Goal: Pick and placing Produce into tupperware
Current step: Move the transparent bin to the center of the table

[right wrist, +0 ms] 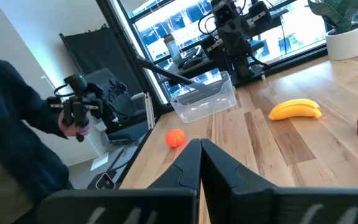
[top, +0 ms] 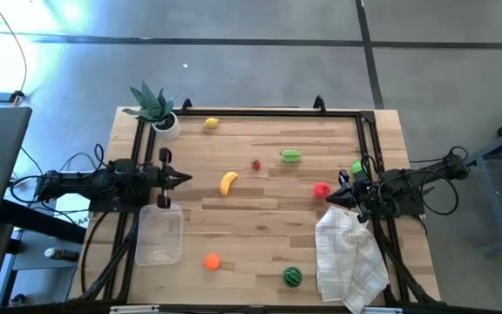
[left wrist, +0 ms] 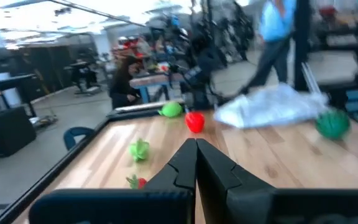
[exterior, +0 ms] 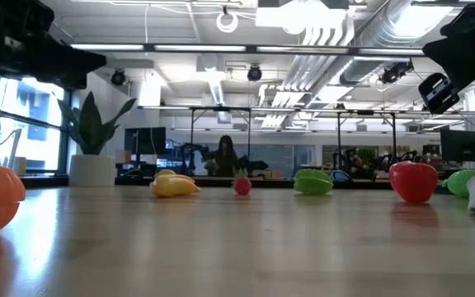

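Produce lies scattered across the tabletop, the banana [top: 228, 182] mid-table; the tub [top: 159, 234] sits empty near the left edge. Both grippers, left [top: 184, 178] and right [top: 330, 200], are clenched, holding nothing. Round pieces could roll away if nudged.

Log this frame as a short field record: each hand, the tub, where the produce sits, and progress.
left hand: shut, empty, at the table's left edge
right hand: shut, empty, at the right edge
tupperware: empty, front left
banana: mid-table
orange: front, right of the tupperware
watermelon: front, beside the cloth
progress: nothing packed yet
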You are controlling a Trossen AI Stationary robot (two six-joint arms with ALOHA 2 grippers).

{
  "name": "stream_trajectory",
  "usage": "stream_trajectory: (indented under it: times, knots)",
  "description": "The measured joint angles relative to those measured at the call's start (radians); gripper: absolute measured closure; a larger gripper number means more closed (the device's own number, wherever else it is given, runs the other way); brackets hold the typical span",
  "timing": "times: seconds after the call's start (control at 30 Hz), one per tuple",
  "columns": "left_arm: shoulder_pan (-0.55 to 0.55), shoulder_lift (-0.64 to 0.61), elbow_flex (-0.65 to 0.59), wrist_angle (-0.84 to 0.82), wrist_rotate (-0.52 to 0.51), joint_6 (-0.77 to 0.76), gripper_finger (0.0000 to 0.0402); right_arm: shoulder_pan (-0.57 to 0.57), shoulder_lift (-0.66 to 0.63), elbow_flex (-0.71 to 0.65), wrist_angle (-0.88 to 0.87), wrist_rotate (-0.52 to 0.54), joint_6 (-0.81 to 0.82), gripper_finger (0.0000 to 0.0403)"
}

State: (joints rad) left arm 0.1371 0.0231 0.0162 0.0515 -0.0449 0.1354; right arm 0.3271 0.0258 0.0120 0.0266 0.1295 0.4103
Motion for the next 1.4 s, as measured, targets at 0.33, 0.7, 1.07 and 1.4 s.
stream_trajectory:
  times: [0.33,0.7,1.07,1.4]
  knots:
    - [0.000,0.000,0.000,0.222,-0.022,-0.256,0.0401,0.000,0.000,0.000,0.000,0.000,-0.099,0.0403]
    - [0.000,0.000,0.000,0.369,-0.167,-0.431,0.0401,0.000,0.000,0.000,0.109,0.020,0.179,0.0403]
    - [0.000,0.000,0.000,0.421,-0.212,-0.517,0.0401,0.000,0.000,0.000,0.210,0.246,0.290,0.0403]
    - [0.000,0.000,0.000,0.684,-0.161,-0.431,0.0401,0.000,0.000,0.000,0.466,0.307,0.123,0.0403]
